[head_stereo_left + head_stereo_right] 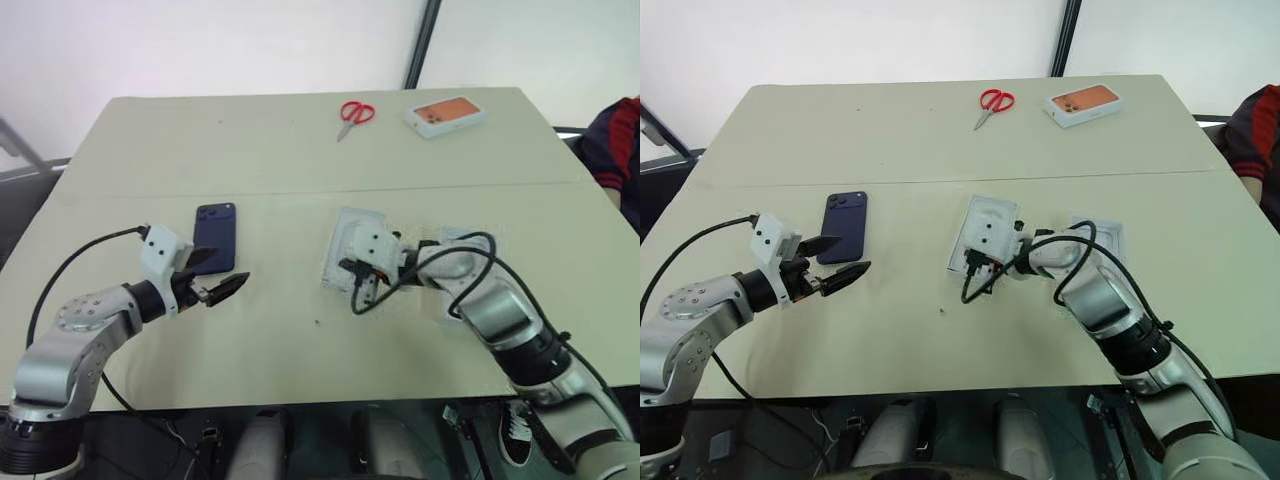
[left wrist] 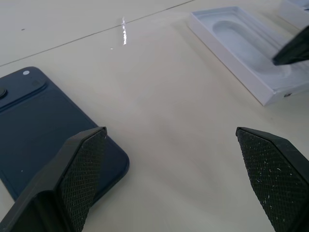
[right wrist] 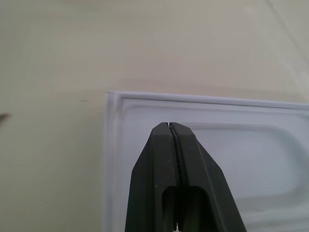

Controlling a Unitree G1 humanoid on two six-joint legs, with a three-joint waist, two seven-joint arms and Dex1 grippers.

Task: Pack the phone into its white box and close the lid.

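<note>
The dark navy phone (image 1: 216, 235) lies flat, back up, left of the table's middle. My left gripper (image 1: 228, 266) hovers just off the phone's near end, open, with one fingertip (image 2: 84, 169) over the phone's corner (image 2: 43, 130) and nothing between the fingers. At the middle lies the white box (image 1: 340, 240), with a white insert (image 2: 246, 46) with an oval recess lying in it. My right gripper (image 3: 169, 126) is shut and empty, its tip above the near edge of this box. A second shallow white piece (image 1: 1102, 232), probably the lid, lies to the right, partly hidden by my right arm.
Red scissors (image 1: 355, 113) and a white box printed with an orange phone (image 1: 445, 115) lie at the far side of the table. A person's dark and red sleeve (image 1: 615, 150) shows at the right edge. Black cables loop around both wrists.
</note>
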